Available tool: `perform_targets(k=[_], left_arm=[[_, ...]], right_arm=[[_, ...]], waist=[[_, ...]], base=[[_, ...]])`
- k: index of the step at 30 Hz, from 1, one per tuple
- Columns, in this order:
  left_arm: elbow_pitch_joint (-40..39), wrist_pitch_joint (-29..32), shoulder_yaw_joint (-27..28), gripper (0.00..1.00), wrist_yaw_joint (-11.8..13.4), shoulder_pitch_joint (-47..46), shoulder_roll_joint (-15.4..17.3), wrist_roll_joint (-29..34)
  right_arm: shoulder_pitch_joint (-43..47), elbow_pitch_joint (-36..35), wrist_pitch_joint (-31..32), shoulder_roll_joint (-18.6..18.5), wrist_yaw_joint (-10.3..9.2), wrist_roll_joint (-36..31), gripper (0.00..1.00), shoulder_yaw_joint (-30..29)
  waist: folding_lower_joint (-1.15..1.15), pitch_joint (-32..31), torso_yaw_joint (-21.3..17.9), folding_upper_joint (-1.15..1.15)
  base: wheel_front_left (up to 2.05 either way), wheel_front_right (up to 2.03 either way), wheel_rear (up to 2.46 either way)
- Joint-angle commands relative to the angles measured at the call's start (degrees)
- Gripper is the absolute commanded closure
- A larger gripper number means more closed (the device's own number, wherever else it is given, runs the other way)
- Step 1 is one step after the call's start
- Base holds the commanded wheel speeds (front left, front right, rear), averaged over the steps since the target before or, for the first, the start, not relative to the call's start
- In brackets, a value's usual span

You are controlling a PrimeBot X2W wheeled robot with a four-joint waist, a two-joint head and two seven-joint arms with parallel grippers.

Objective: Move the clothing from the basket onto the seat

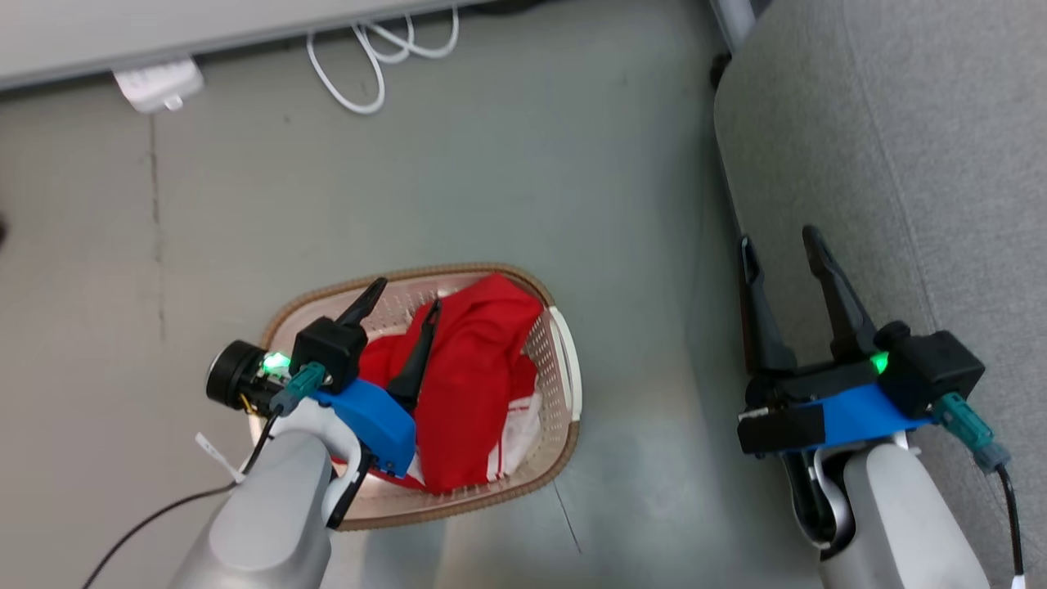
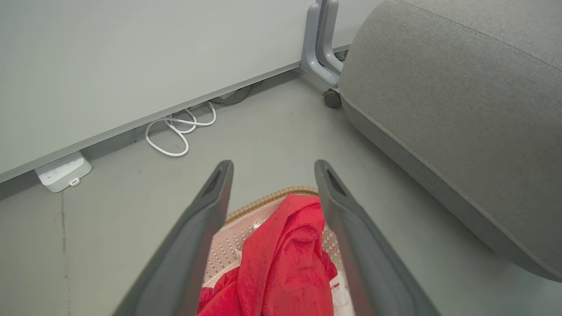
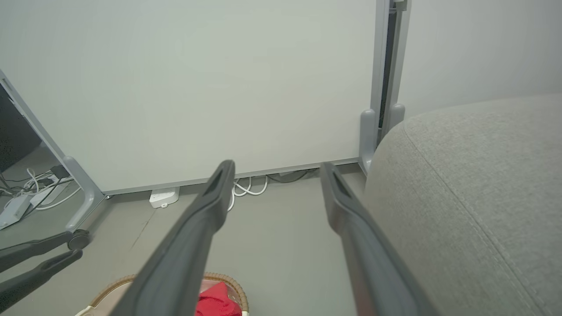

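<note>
My left claw [image 1: 406,294], spread wide above the basket [image 1: 458,268], might catch its rim and miss the red clothing [image 1: 478,368].

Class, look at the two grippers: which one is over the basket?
The left gripper, open above the clothing in the basket; the right gripper is by the edge of the seat instead.
</note>
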Motion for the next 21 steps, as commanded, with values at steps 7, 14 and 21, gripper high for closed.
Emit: perform_targets(k=[7,14,21], left_arm=[[7.75,-0.18,-6.05,0.00,-0.24,-7.87,1.93,-1.67],[15.16,-0.18,-10.26,0.00,-0.18,-13.48,3.36,-2.96],[24.01,-0.18,-14.62,0.00,-0.14,-20.31,3.73,-4.42]], right_arm=[[-5.37,-2.54,-0.06,-0.06,-0.02,-0.39,0.00,0.47],[-8.66,-5.21,-0.06,-0.05,-0.02,-1.20,0.00,1.26],[-10.58,-8.58,-0.06,-0.06,-0.03,-2.59,0.00,1.09]], waist=[[-0.01,12.18,-3.10,0.00],[-0.01,18.87,-4.52,0.00],[-0.01,25.85,-5.17,0.00]], base=[[0.00,0.00,0.00],[0.00,0.00,0.00],[0.00,0.00,0.00]])
